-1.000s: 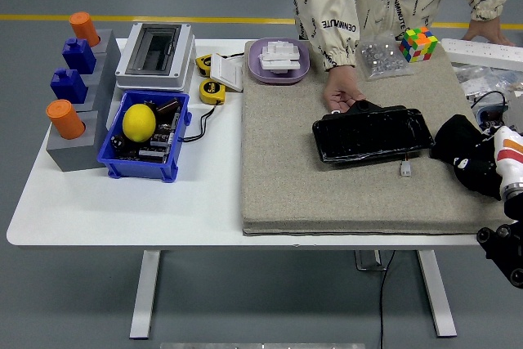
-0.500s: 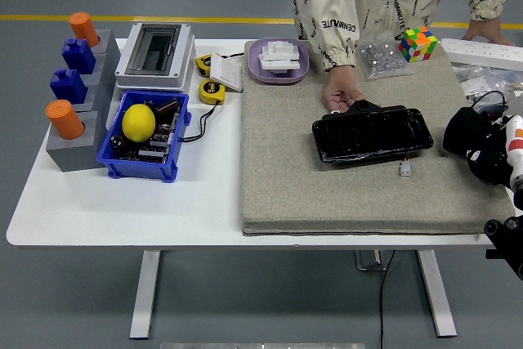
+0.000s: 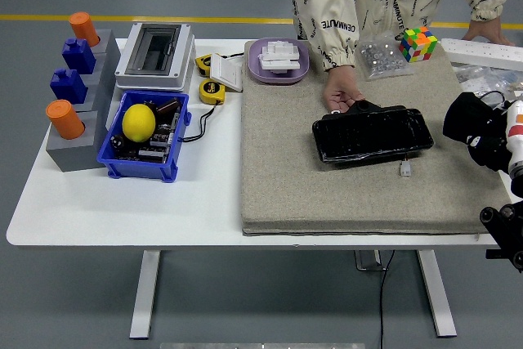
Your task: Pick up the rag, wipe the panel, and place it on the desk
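Right hand [image 3: 490,140] grips black rag [image 3: 464,117] – raised right of panel [image 3: 373,133]; person's hand [image 3: 341,96] steadies panel.

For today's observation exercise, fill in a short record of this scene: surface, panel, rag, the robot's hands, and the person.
surface: grey mat on a white table
panel: black panel lying flat on the mat
rag: black rag, held at the mat's right edge
right hand: right hand gripping the rag
left hand: out of view
person: hand resting on the panel's far left corner
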Tool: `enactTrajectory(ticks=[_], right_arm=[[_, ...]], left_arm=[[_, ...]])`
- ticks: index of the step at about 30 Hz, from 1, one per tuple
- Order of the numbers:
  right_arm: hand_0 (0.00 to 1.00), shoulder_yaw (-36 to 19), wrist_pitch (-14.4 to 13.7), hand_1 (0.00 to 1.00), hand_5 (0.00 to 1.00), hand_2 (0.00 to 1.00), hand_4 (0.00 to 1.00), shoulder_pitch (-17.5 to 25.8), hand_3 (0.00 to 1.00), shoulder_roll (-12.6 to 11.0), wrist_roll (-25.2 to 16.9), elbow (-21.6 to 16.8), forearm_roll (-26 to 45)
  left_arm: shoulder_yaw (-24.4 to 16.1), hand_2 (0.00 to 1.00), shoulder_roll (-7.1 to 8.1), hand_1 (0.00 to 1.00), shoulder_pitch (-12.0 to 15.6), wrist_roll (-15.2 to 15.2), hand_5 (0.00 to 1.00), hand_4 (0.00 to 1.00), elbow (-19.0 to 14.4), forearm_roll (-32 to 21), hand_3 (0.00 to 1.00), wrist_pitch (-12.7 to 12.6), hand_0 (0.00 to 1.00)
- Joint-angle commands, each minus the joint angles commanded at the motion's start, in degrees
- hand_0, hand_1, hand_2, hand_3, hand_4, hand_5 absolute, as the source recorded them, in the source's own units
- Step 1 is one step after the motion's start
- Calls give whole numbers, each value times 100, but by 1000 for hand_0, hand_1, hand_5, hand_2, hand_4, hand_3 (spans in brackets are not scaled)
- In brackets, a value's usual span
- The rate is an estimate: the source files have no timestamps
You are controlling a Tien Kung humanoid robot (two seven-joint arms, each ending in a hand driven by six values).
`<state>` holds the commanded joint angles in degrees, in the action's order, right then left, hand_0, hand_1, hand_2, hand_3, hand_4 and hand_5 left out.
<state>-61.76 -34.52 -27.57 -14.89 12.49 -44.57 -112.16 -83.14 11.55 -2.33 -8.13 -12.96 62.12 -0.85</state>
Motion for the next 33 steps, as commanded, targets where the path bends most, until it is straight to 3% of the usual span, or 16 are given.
enactTrajectory(ticks=[22, 33], right_arm=[[286, 176, -89, 387, 79, 420, 975, -250, 437, 580, 66, 20, 68], [287, 816, -76, 387, 73, 419, 974, -356, 437, 757, 122, -31, 133]], left_arm=[[-38, 656, -11, 641, -8, -4, 443, 630, 3, 1, 562, -3, 608], [-48, 657, 2, 642, -24, -2, 443, 629, 5, 16, 562, -6, 608]])
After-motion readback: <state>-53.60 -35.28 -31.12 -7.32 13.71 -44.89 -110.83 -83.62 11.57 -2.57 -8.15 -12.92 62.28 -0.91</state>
